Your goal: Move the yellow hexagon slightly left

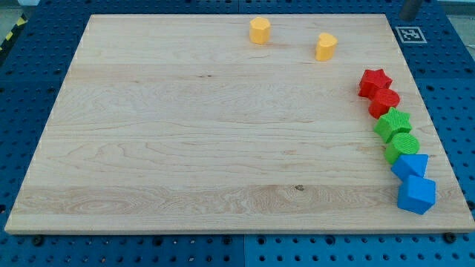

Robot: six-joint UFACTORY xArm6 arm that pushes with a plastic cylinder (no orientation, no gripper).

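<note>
The yellow hexagon (260,30) stands near the board's top edge, a little right of the middle. A second yellow block (326,46), whose shape I cannot make out, stands to its right and slightly lower. A short piece of my dark rod shows at the view's top right corner, off the board. My tip (409,16) is there, far to the right of both yellow blocks and touching no block.
Along the wooden board's (185,148) right edge runs a curved row: red star (375,81), red round block (384,101), green star (392,123), green round block (402,146), blue triangle (410,165), blue cube (416,194). A square marker (408,34) sits beyond the top right corner.
</note>
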